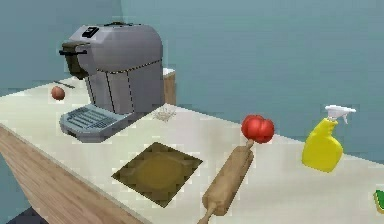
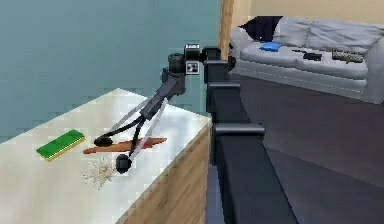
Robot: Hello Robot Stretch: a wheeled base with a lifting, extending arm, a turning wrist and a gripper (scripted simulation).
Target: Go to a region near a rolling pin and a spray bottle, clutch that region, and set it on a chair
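Observation:
A wooden rolling pin (image 1: 226, 181) lies on the pale countertop (image 1: 60, 135) in the forward view. A red tomato (image 1: 257, 127) sits at its far end. To the right of the tomato stands a yellow spray bottle (image 1: 326, 141) with a white nozzle. In the arm side view my gripper (image 2: 118, 152) reaches down and left from the two white squares (image 2: 190, 60) to a countertop (image 2: 40, 195). A thin reddish-brown thing (image 2: 138, 147) lies on the counter at the fingers. I cannot tell whether the gripper holds anything.
A grey coffee machine (image 1: 112, 72) stands at the back left, with a small red thing (image 1: 58, 93) beside it and a brown square mat (image 1: 157, 172) in front. A green block (image 2: 60, 145) and a pale tuft (image 2: 100, 172) lie near the gripper. A grey sofa (image 2: 310, 50) stands beyond.

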